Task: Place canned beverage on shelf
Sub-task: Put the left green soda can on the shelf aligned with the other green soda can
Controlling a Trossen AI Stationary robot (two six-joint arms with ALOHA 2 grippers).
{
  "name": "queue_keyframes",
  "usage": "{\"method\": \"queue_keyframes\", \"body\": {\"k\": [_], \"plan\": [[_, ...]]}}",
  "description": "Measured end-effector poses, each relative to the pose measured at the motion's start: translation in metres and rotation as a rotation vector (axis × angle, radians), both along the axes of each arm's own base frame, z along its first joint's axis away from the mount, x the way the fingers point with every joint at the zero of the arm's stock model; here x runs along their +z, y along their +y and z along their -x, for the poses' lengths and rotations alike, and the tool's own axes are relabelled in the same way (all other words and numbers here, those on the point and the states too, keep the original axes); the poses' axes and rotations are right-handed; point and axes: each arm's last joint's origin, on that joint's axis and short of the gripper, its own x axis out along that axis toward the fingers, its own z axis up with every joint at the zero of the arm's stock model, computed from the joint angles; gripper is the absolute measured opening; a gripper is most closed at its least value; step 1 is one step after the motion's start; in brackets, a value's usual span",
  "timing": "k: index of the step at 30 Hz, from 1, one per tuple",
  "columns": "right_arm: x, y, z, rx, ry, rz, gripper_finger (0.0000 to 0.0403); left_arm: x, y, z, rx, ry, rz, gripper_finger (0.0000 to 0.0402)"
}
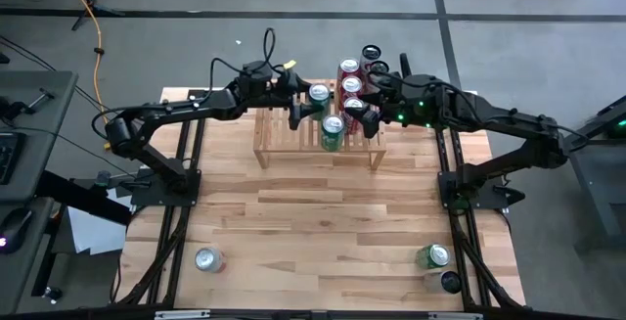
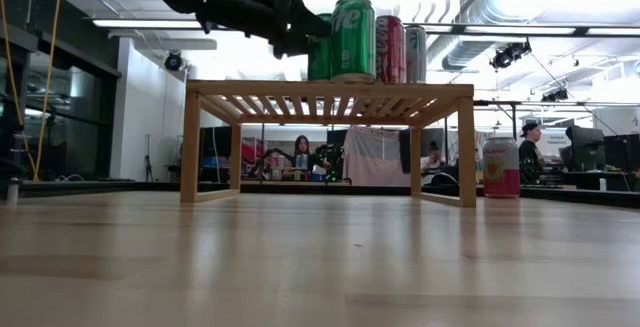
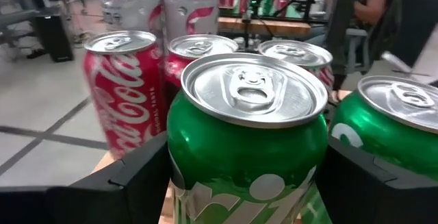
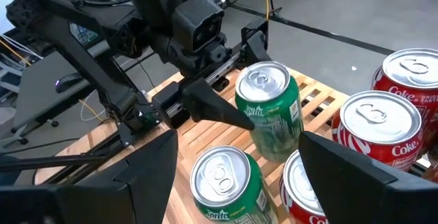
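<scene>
Left gripper (image 1: 305,103): fingers either side of a green can (image 1: 318,94) standing on the shelf (image 1: 277,134); grip or gap unclear.
Right gripper (image 1: 358,111): open, empty, over the red cans (image 1: 351,85).

Evenly lit from overhead in the high view, with only soft shadows under the arms; strongly backlit in the low view, ceiling strip lights (image 2: 150,23) blown out around 12 o'clock, table (image 2: 300,267) foreground blurred toward 6 o'clock; glare on the can lid (image 3: 250,87) in the left wrist view, background soft; slight edge bending in both wrist views.
</scene>
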Motion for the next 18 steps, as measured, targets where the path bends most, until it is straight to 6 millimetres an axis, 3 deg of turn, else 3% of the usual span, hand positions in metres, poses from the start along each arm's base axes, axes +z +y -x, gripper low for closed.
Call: {"method": "queue_keyframes", "body": {"k": [6,18], "plan": [[-0.0024,-0.0004,-0.0027,0.006,0.018,0.013,0.0287,-0.0108,0.0028,-0.0073,-0.028,0.008,0.027,0.0285],[-0.0039,-0.0008,-0.005,0.007,0.023,0.013,0.0287,-0.0106,0.0003,-0.0089,-0.037,0.005,0.017,0.0302]]}}
